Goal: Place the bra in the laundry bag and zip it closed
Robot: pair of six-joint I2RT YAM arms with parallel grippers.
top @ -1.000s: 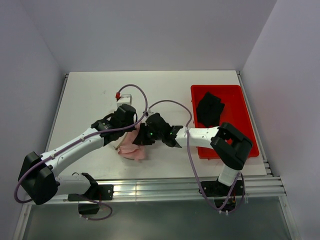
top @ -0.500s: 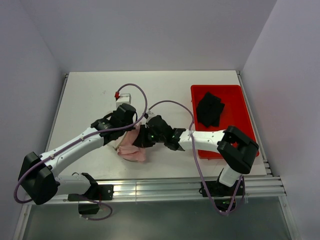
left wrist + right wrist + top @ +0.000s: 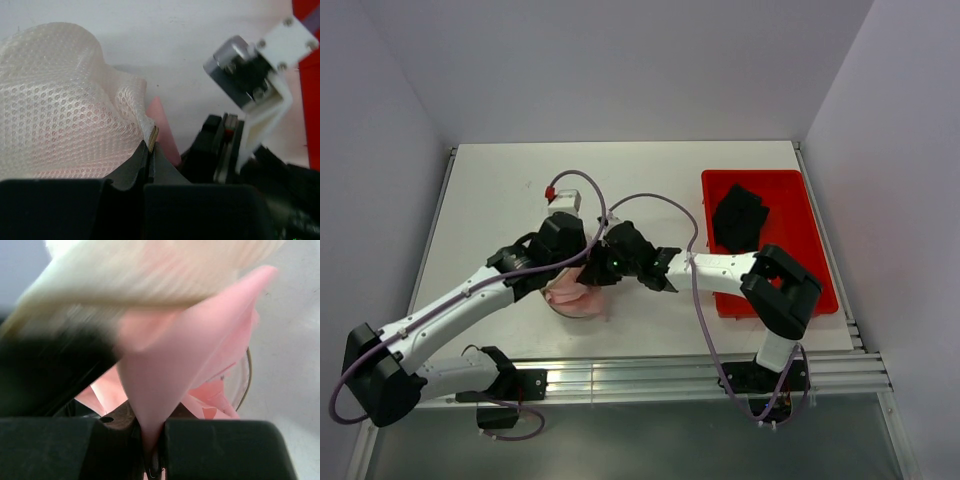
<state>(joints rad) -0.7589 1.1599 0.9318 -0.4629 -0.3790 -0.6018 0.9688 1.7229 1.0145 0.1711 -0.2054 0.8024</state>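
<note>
The white mesh laundry bag (image 3: 65, 115) lies under the two wrists near the table's middle (image 3: 560, 298). My left gripper (image 3: 150, 150) is shut on the bag's zippered rim and holds it lifted. The pale pink bra (image 3: 180, 375) hangs from my right gripper (image 3: 152, 455), which is shut on a fold of it right at the bag's opening. In the top view the bra (image 3: 572, 295) shows pink under both grippers, and the right gripper (image 3: 600, 268) sits close against the left one (image 3: 570, 262).
A red plastic bin (image 3: 800, 270) holding a black garment (image 3: 738, 218) stands at the right. A small white block with a red tip (image 3: 562, 195) is part of the left arm. Grey walls close in left, back and right.
Both grippers have risen slightly with the bag and bra. The left elbow has swung further left. Both holds are unchanged.
</note>
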